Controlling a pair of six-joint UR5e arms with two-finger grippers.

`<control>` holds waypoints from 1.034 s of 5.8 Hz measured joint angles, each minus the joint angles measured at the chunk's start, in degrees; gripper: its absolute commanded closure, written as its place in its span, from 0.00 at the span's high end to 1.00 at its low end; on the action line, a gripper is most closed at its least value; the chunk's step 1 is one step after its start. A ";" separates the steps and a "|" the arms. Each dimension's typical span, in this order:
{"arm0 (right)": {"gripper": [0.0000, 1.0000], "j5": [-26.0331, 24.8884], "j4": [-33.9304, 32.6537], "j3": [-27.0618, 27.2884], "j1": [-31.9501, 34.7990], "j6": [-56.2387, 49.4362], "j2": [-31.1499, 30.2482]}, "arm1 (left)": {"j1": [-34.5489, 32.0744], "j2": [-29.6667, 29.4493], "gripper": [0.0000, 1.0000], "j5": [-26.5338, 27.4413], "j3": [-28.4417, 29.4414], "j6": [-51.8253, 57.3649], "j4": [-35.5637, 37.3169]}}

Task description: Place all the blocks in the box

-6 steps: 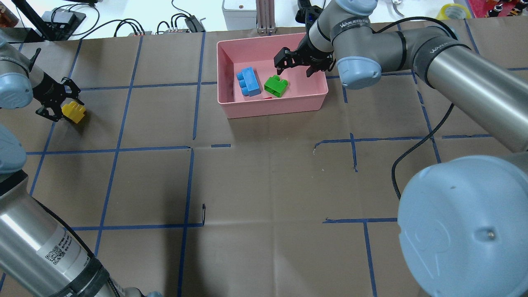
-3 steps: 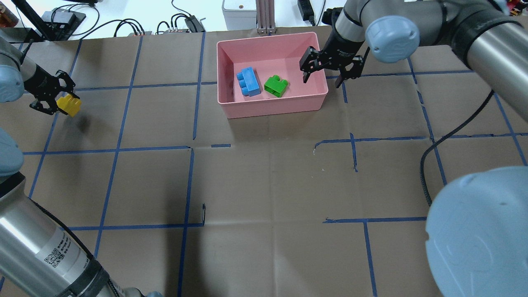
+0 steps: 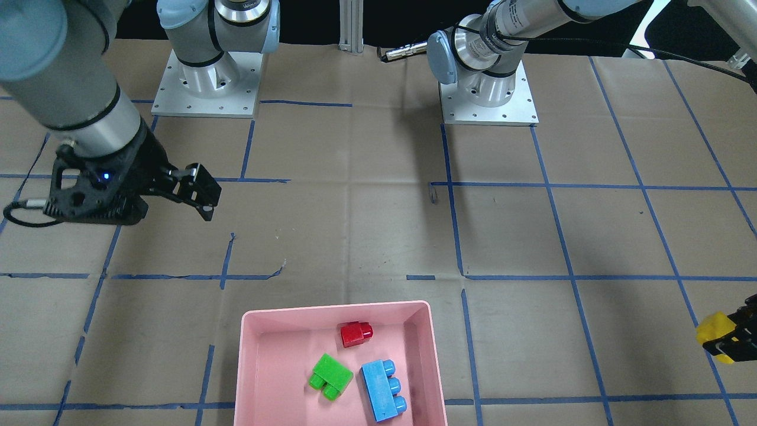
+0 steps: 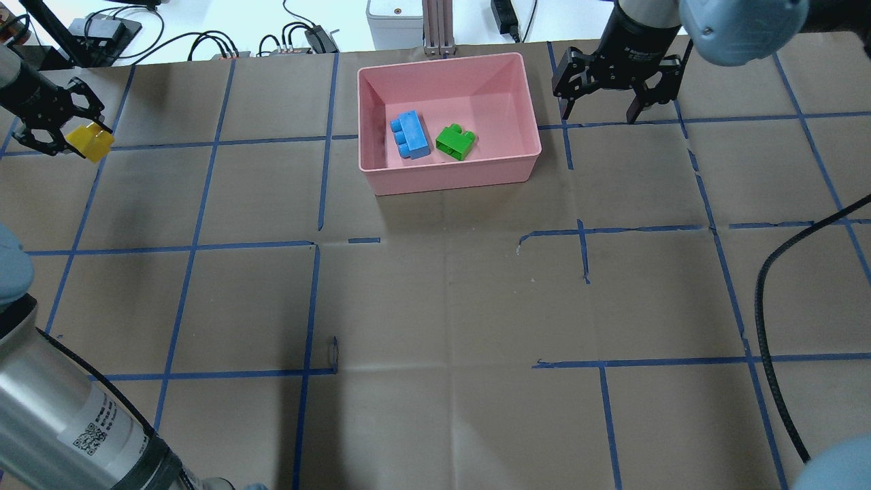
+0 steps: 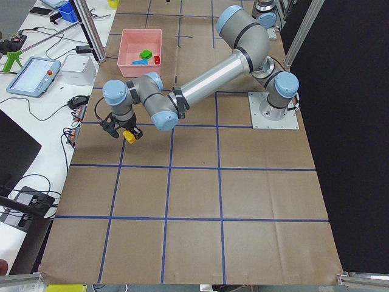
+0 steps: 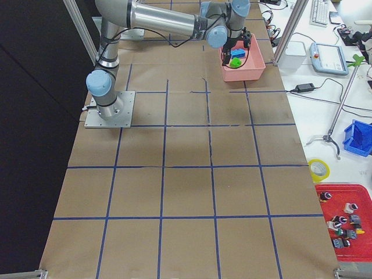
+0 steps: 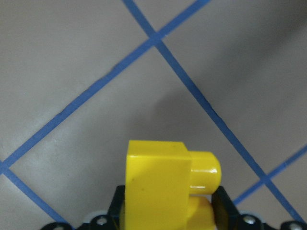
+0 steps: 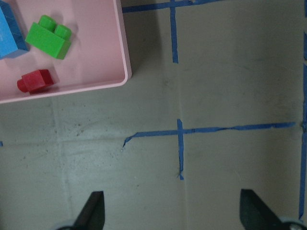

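The left gripper (image 4: 60, 129) is clamped on the yellow two-stud brick (image 4: 89, 141), holding it above the paper-covered table (image 4: 435, 306), well apart from the pink box (image 4: 524, 146). Over on the other side, the right gripper (image 4: 618, 87) hangs just beside the box with its fingers spread wide and nothing between them. Inside the box lie the green brick (image 4: 455, 141), the blue three-stud brick (image 4: 409, 135) and the small red brick (image 3: 355, 333).
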 measured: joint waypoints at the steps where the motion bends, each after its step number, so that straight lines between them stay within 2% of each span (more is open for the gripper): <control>1: 1.00 -1.49 1.61 0.17 2.62 0.70 -2.58 | -4.17 1.70 0.00 1.08 1.77 3.61 -4.28; 3: 1.00 -6.43 2.29 0.50 9.23 4.35 -4.39 | -16.19 3.18 0.00 1.86 2.61 4.71 -6.91; 5: 1.00 -7.14 2.22 0.61 9.69 4.83 -4.65 | -27.82 1.67 0.00 2.53 2.71 4.09 -4.84; 6: 1.00 -7.23 2.34 0.74 9.51 4.87 -4.75 | -32.05 -0.66 0.00 2.40 2.72 2.95 -1.26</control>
